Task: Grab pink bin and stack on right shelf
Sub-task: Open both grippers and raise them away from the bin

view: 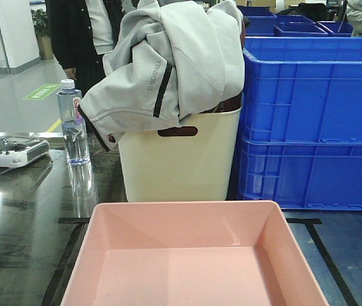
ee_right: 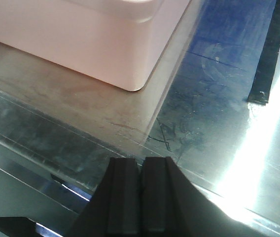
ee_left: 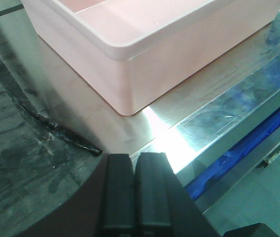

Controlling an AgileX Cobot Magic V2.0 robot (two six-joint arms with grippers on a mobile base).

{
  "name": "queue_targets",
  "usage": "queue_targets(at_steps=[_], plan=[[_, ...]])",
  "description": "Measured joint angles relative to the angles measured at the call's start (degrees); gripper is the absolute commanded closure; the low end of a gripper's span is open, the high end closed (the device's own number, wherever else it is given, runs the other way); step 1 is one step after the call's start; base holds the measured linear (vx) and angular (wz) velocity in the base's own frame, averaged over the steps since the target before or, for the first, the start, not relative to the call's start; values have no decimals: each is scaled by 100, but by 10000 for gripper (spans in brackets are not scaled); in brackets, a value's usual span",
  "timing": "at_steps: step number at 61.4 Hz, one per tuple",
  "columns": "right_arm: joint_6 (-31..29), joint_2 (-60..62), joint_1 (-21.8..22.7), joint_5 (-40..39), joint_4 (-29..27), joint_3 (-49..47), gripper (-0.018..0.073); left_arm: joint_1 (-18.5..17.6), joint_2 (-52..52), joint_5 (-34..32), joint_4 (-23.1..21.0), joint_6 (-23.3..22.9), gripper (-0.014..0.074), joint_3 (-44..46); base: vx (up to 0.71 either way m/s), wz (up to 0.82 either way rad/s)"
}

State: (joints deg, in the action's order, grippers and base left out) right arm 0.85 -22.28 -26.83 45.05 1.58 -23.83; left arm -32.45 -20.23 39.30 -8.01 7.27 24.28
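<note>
Pink bin (view: 194,261) resting on the steel shelf (view: 21,217).
It sits at the near edge, before a cream bin (view: 178,162); the left gripper (ee_left: 135,163) and right gripper (ee_right: 141,165) are both pressed together, empty, just off its near corners.

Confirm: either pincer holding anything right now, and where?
Nothing held. Left pincer and right pincer are both shut and empty, apart from the pink bin on the shelf top.

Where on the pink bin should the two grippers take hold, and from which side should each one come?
Judging by its open top and rolled rim, grip the pink bin by the rim on its two side walls: left gripper from the left, right gripper from the right. Both are shut now, apart from the bin.
</note>
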Motion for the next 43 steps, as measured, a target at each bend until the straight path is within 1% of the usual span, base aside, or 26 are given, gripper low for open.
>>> queue_targets(at_steps=[12,19,23,35,43], plan=[[-5,0,0,-2,0,0,571,2,86,-8,-1,0,602,-59,0,0],[-5,0,0,-2,0,0,571,223,466,-224,114,1,601,-293,0,0],[-16,0,0,-2,0,0,571,425,721,-556,195,1,601,-567,0,0],[-21,0,0,-2,0,0,568,1225,1589,-2330,274,1,601,-1863,0,0],[-21,0,0,-2,0,0,568,1770,1998,-3190,274,-26,601,-2487,0,0]])
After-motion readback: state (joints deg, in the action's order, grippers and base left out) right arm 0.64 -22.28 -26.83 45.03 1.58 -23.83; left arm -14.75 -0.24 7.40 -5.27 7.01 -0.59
